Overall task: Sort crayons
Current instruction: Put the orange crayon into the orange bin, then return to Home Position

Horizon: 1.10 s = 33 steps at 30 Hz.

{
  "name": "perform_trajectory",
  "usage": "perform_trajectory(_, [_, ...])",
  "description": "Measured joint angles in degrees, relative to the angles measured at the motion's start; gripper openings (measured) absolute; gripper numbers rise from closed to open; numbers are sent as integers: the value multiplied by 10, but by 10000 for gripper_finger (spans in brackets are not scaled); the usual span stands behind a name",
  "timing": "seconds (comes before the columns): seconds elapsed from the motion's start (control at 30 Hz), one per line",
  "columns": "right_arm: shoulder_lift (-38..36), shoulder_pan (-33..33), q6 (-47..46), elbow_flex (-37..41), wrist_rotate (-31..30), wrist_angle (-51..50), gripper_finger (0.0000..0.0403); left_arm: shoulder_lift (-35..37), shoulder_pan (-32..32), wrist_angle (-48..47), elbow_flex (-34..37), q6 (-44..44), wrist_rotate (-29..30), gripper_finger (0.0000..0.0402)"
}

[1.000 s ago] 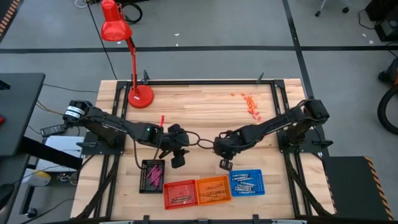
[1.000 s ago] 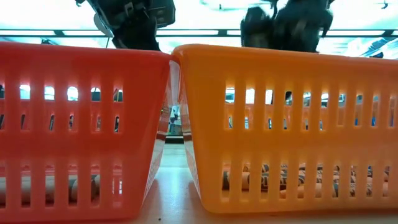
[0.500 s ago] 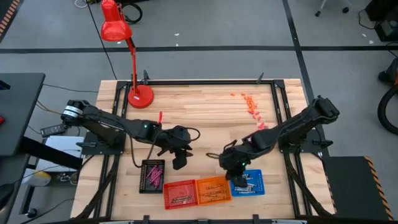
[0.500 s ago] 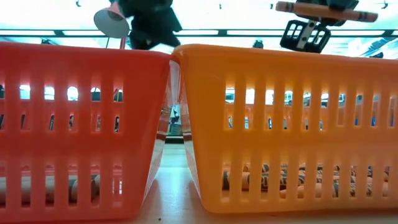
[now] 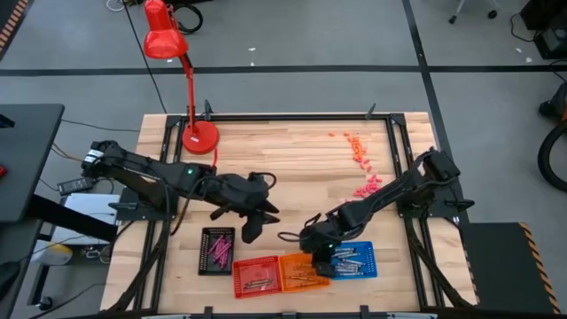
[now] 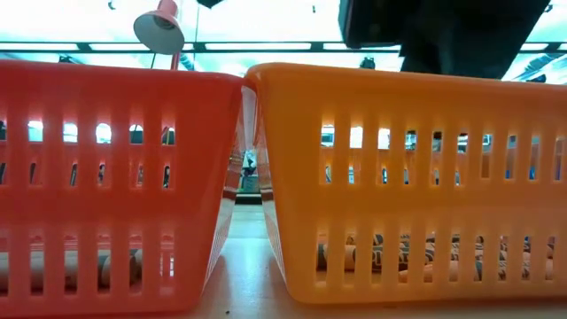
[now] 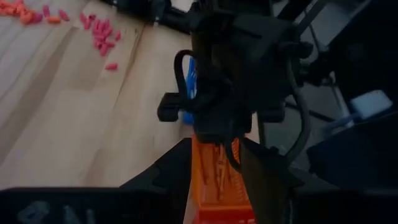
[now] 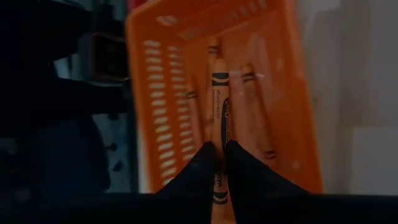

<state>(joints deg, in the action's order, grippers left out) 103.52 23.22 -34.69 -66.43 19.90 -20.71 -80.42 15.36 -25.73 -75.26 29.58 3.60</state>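
An orange crayon (image 8: 219, 99) is in my right gripper (image 8: 219, 148), which is shut on it and hangs over the orange basket (image 5: 304, 270) near the table's front edge. In the low view this gripper (image 6: 443, 31) is a dark mass above the basket's rim (image 6: 407, 75). Several orange crayons (image 8: 252, 112) lie on the basket's floor. My left gripper (image 5: 251, 227) hovers open above the table, just behind the black basket (image 5: 217, 250) of pink crayons. Its fingers (image 7: 186, 155) have nothing between them. My right gripper pinches the orange crayon between its two fingers, at the crayon's rear part (image 8: 218, 163). The crayon lies along the fingers, and its longer part sticks out ahead of them. It is lifted clear above the basket's floor and slants down.
A red basket (image 5: 257, 276) and a blue basket (image 5: 352, 260) flank the orange one in a row along the front edge. Small red-pink bits (image 5: 359, 151) are scattered at the far right. A red desk lamp (image 5: 199, 136) stands at the far left. Bare wood lies in the middle.
My right gripper has carried the orange crayon toward the table's near edge, tipped further down, and now hangs over the orange basket. My left gripper has risen, leaving the top of the low view.
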Motion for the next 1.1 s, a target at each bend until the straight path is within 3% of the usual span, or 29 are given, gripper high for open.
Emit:
perform_trajectory(0.3, [58, 0, 2, -27, -18, 0, 46, 6, 38, 1, 1, -6, 2, 144])
perform_trajectory(0.57, [48, -7, -28, -28, -3, 0, 103, 6, 109, 1, 1, -7, 26, 144])
perform_trajectory(0.77, [-7, -12, -83, -27, -26, -5, 110, 22, 147, -17, 2, -35, 73, 143])
perform_trajectory(1.1, [-172, -24, -101, -27, -182, -58, 107, 146, 136, -86, 2, -84, 88, 143])
